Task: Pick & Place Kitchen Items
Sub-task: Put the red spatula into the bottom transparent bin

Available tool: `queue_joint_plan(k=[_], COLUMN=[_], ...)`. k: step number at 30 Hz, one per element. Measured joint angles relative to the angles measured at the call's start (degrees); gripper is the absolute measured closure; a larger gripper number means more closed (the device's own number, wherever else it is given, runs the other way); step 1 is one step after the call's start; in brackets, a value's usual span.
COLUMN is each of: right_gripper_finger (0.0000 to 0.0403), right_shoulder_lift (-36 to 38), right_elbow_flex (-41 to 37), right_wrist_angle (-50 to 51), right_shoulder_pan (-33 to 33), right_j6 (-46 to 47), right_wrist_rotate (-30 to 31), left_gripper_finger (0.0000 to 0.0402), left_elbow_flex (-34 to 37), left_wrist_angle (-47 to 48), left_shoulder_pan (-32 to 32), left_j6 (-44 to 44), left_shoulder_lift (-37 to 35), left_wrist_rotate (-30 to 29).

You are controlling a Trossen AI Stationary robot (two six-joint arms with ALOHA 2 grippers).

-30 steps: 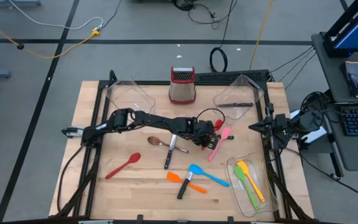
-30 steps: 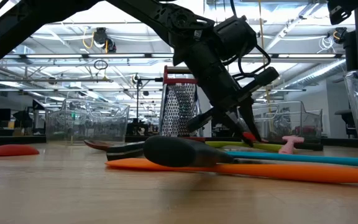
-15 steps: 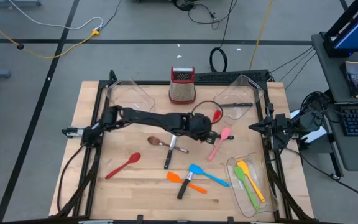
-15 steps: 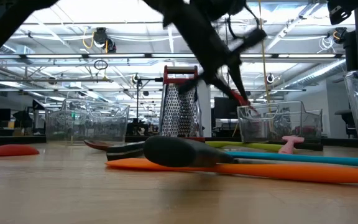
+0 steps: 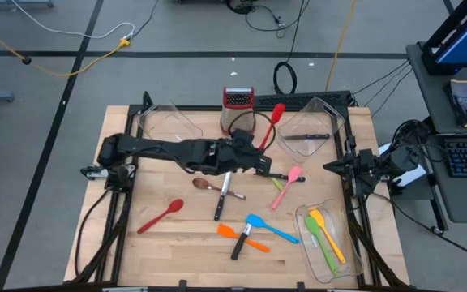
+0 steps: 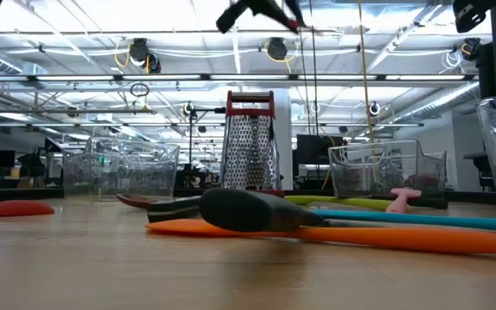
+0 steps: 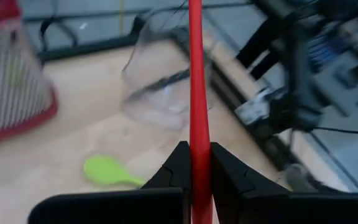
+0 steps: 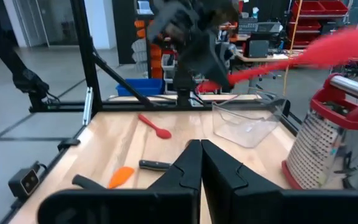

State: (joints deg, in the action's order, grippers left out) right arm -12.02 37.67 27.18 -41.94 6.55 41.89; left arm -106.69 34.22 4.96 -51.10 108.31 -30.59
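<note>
My left gripper point(image 5: 257, 154) is high above the middle of the table, shut on a red spatula point(image 5: 271, 124). The spatula's head point(image 5: 279, 109) points toward the far edge. The gripper also shows at the top of the low view point(image 6: 261, 10) and in the right wrist view point(image 8: 199, 46). My right gripper point(image 5: 332, 166) waits shut at the table's right edge. A pink spatula point(image 5: 286, 185), a brown spoon point(image 5: 203, 183), a red spoon point(image 5: 160, 216), an orange spatula point(image 5: 235, 234) and a blue spatula point(image 5: 267, 228) lie flat on the table. My left gripper pinches the red spatula's thin handle point(image 7: 197, 152) between its two fingers point(image 7: 178, 163), at the end away from the head. The handle runs forward along the fingers. The spatula is lifted clear of the table and slants upward toward its head point(image 8: 337, 45).
A steel grater with a red top point(image 5: 237, 111) stands at the far middle. A clear bin stands at the far left point(image 5: 169, 123). The far right bin holds a black knife point(image 5: 306, 136). A near right bin point(image 5: 312, 253) holds yellow and green spatulas. Black-handled knives point(image 5: 220, 199) lie mid-table.
My left gripper has risen from the table beside the pink spatula and gone toward the far edge, still shut on the red spatula. The spatula is lifted high and clear, and its head now points toward the far edge.
</note>
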Motion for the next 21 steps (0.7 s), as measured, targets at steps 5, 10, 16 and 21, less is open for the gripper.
queue_joint_plan(k=[5, 10, 16, 21], right_gripper_finger=[0.0403, 0.0403, 0.0402, 0.0390], right_shoulder_lift=[-0.1, -0.1, -0.1, -0.8], right_elbow_flex=[-3.8, -9.8, -17.1, -22.0], right_wrist_angle=[-5.7, -17.0, -42.3, -64.9], right_shoulder_pan=[0.0, 0.0, 0.0, 0.0], right_j6=[-0.2, -1.5, -13.7, -24.6], right_wrist_rotate=[0.3, 4.1, 7.8, 7.5], left_gripper_finger=[0.0379, 0.0379, 0.0379, 0.0379], left_elbow_flex=[0.0, 0.0, 0.4, 2.4], left_wrist_angle=[-9.3, -19.6, -25.9, -34.5], left_shoulder_pan=[0.0, -1.8, -3.9, -4.4], left_j6=[11.9, 20.1, 26.0, 30.7], left_shoulder_lift=[-1.7, -2.0, -2.0, -1.9], left_wrist_rotate=[3.4, 15.5, 27.4, 35.2])
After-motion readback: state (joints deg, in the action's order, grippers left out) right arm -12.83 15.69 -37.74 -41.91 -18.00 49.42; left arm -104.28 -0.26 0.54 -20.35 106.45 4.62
